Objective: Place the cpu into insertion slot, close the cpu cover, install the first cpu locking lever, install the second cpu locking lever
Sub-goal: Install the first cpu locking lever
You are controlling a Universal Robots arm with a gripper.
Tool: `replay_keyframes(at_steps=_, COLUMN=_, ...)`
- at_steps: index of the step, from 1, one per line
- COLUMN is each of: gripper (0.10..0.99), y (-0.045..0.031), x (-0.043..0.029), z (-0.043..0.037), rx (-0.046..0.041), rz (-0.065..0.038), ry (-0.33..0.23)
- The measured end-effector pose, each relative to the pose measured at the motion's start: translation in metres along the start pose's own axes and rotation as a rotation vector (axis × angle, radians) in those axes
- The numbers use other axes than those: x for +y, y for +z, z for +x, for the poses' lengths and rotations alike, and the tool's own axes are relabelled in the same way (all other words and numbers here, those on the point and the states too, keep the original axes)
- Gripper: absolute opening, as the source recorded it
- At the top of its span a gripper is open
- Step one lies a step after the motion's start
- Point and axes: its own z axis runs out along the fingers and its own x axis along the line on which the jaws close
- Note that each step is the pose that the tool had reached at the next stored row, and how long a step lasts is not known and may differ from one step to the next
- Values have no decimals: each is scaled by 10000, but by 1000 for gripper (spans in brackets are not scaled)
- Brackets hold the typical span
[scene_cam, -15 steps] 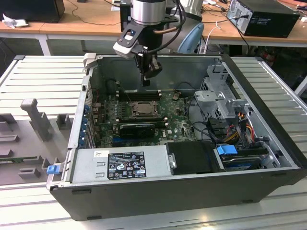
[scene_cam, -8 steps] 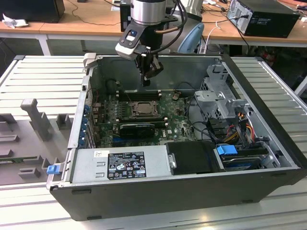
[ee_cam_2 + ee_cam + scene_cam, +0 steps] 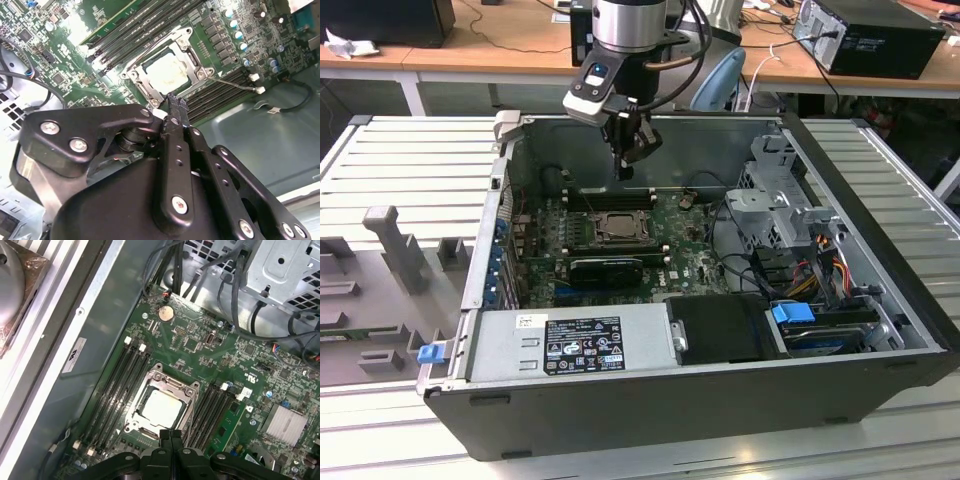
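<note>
The cpu (image 3: 160, 407) lies flat in the insertion slot (image 3: 616, 227) on the green board, its pale square top showing in both wrist views (image 3: 167, 70). The cpu cover (image 3: 172, 382) is down over it, a silver frame (image 3: 196, 64) around the chip. A thin metal rod (image 3: 232, 84) runs out from one corner of the socket across the memory slots. My gripper (image 3: 628, 172) hangs above the board, just behind the socket in the exterior view. Its black fingers are pressed together with nothing between them (image 3: 170, 436) (image 3: 175, 104).
Long black memory slots (image 3: 117, 385) flank the socket on both sides. A power supply (image 3: 570, 345) fills the case's near side in the exterior view. A drive cage with cables (image 3: 785, 215) stands at the exterior view's right. A coin cell (image 3: 165, 313) sits on the board.
</note>
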Motion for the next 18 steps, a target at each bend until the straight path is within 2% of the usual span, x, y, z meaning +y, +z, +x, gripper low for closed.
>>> replay_keyframes(at_steps=13, gripper=106, y=0, x=0, z=0, rx=3, rz=-14, ry=-703)
replay_keyframes(at_steps=18, gripper=106, y=1, x=0, z=0, rx=9, rz=-41, ry=-1918)
